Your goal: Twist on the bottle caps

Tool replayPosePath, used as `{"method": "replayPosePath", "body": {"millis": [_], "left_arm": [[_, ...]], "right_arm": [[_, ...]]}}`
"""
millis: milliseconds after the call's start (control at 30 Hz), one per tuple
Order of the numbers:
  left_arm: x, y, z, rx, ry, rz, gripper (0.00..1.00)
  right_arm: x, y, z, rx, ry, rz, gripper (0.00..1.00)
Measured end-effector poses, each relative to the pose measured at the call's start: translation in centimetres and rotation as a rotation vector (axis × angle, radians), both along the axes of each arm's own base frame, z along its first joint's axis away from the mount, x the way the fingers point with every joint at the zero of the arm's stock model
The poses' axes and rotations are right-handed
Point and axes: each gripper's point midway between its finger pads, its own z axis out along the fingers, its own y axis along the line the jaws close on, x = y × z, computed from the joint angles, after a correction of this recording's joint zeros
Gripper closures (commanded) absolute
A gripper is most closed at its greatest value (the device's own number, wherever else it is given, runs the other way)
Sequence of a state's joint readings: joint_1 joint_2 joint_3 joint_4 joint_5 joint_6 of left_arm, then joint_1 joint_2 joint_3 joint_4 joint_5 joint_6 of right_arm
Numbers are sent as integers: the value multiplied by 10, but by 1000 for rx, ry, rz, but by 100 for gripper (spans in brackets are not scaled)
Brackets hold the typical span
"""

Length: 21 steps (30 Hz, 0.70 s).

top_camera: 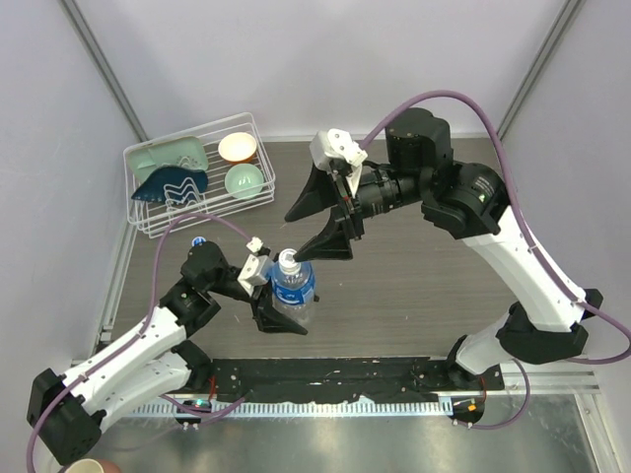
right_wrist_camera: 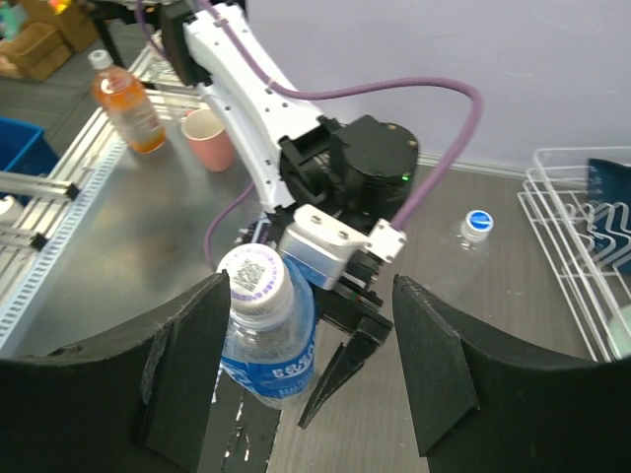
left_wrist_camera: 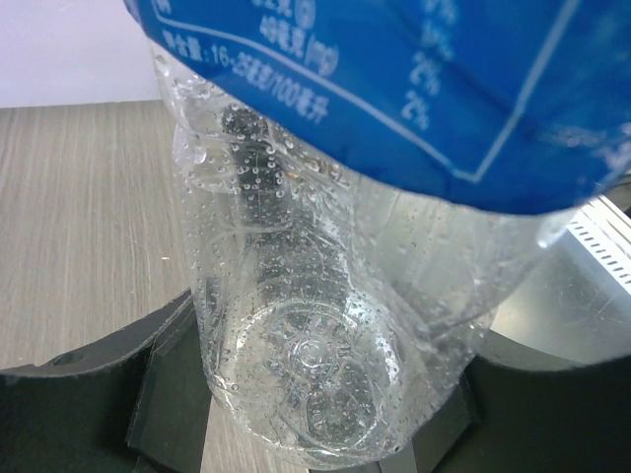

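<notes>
Left gripper is clamped on the blue-label bottle at the centre of the top view, holding it tilted with the neck toward the other arm. That's a brace, I'd say, so the bottle can't spin while its top gets turned. A white cap sits on the neck; how far it's threaded, I can't tell from here. Right gripper hangs just above it in the frame, fingers spread wide with nothing between them, lined up to come onto that cap. Count: three bottles, one in the clamp, one of orange drink and a third bottle on the table at the upper right of the right wrist view. It wears a second cap, and the orange one a third, so three caps. One wire rack sits upper left with four dishes in it.
</notes>
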<state>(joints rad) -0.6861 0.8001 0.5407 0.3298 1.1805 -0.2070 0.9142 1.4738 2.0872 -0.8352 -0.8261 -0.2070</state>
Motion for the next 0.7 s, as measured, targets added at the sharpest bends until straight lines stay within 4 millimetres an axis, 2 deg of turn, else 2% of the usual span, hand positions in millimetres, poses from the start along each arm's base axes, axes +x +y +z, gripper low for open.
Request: {"method": "replayPosePath", "body": {"millis": [333, 600, 700], "left_arm": [[-1, -1, 0, 9, 11, -18, 100], [-1, -1, 0, 9, 11, -18, 100], [0, -1, 0, 10, 12, -17, 100]], "right_arm": [[-24, -3, 6, 49, -2, 170, 32], [-26, -2, -1, 53, 19, 211, 36], [-27, 1, -2, 62, 29, 229, 42]]}}
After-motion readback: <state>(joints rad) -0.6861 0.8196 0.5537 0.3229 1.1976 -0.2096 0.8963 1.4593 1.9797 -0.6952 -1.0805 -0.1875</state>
